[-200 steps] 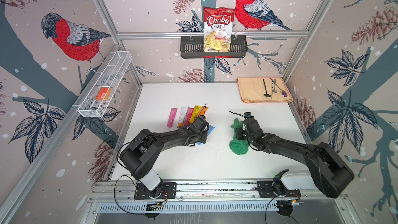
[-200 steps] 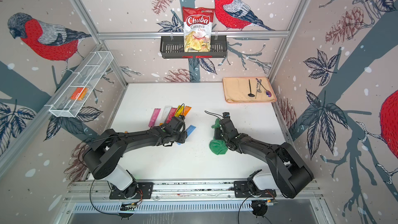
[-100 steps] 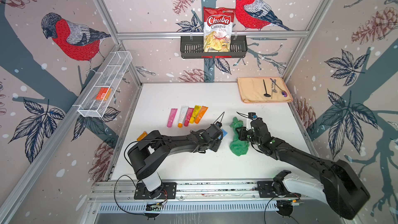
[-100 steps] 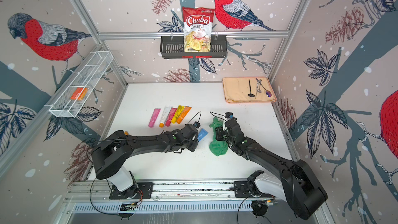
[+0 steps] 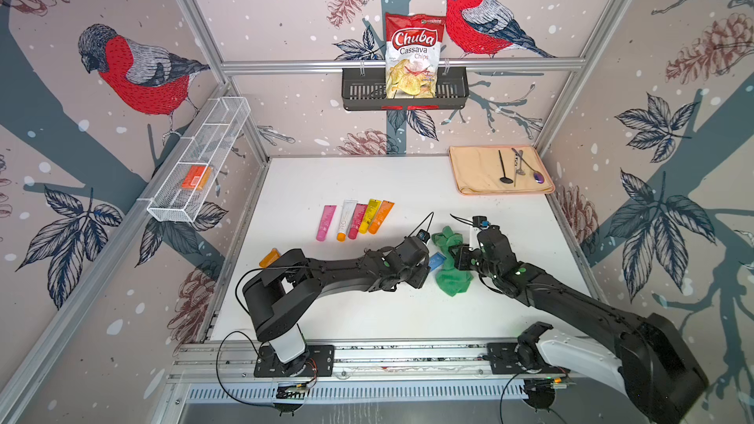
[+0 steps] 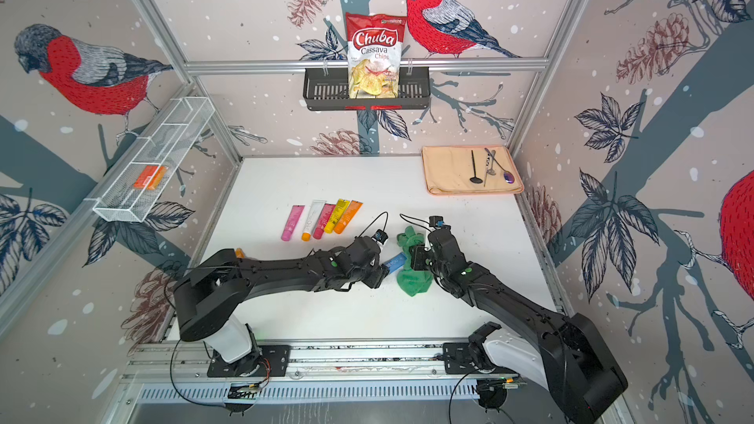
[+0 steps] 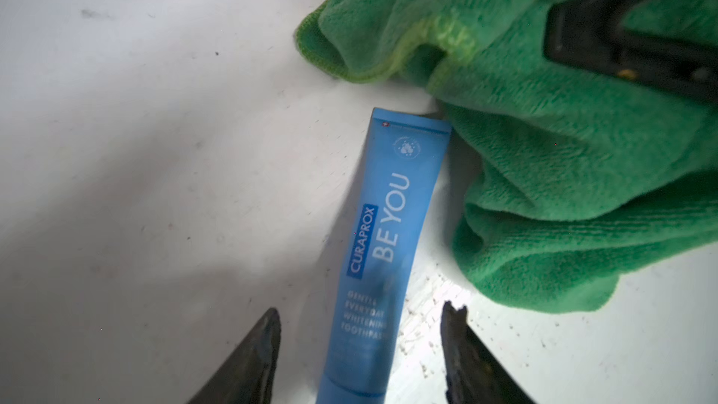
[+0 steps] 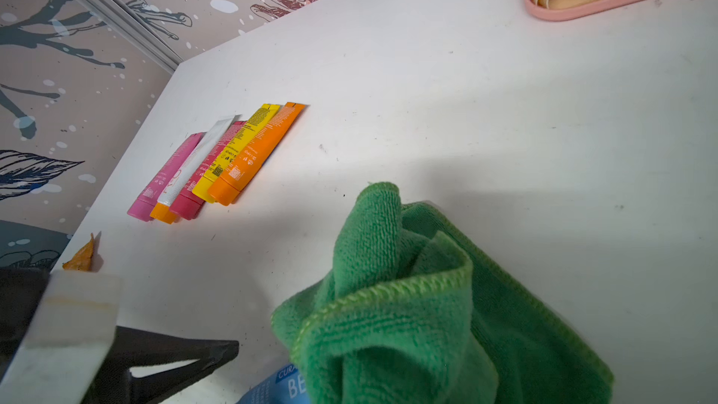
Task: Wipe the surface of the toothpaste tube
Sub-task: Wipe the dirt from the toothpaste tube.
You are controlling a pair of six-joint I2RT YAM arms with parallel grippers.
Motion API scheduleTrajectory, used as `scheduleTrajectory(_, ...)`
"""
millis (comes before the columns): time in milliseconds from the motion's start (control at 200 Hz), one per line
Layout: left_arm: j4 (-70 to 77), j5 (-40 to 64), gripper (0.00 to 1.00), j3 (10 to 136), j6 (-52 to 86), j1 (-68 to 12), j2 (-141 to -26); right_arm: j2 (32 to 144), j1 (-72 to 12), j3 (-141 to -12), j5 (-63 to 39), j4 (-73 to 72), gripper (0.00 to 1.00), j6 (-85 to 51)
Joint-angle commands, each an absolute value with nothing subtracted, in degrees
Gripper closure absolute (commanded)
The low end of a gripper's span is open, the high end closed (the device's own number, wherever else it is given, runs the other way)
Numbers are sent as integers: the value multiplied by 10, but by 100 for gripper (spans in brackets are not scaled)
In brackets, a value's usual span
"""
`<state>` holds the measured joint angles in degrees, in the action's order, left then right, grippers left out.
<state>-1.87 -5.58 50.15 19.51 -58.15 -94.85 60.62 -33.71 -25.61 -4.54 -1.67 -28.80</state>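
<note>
Left tool [image 7: 363, 308] parted astride toothpaste tube [image 7: 388, 227], right tool [image 5: 460, 258] tight on green cloth [image 7: 563, 169] alongside.

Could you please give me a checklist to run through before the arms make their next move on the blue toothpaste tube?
1. The blue tube lies flat on the table, label up: ok.
2. The left pincer grips the tube: not ok; its jaws stand open, one on either side, with gaps showing.
3. The right pincer holds the green cloth: ok, shut on it.
4. The cloth covers the tube's label: not ok; it reaches only the crimped end.
5. The five other tubes are clear of the work: ok, apart, nearer the back wall.
6. The tube's cap is closed: cannot tell, out of view.
</note>
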Motion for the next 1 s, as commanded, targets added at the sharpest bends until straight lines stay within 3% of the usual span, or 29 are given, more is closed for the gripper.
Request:
scheduleTrajectory(0, 1, -52, 36, 477, 188, -583, -930, 582, -338, -269, -17, 19, 97, -280)
scheduleTrajectory(285, 15, -8, 50, 481, 175, -610, -978, 632, -352, -286, -73, 13, 96, -267)
scheduleTrajectory(460, -8, -11, 68, 502, 175, -611, -1004, 723, -400, -298, -127, -36, 97, -267)
scheduleTrajectory(650, -13, -44, 73, 497, 181, -611, -994, 809, -422, -284, -177, -86, 97, -274)
scheduleTrajectory(865, -25, -70, 77, 499, 181, -608, -993, 809, -444, -242, -277, -203, 97, -318)
scheduleTrajectory(996, -26, -76, 79, 498, 179, -608, -985, 826, -439, -241, -243, -189, 98, -316)
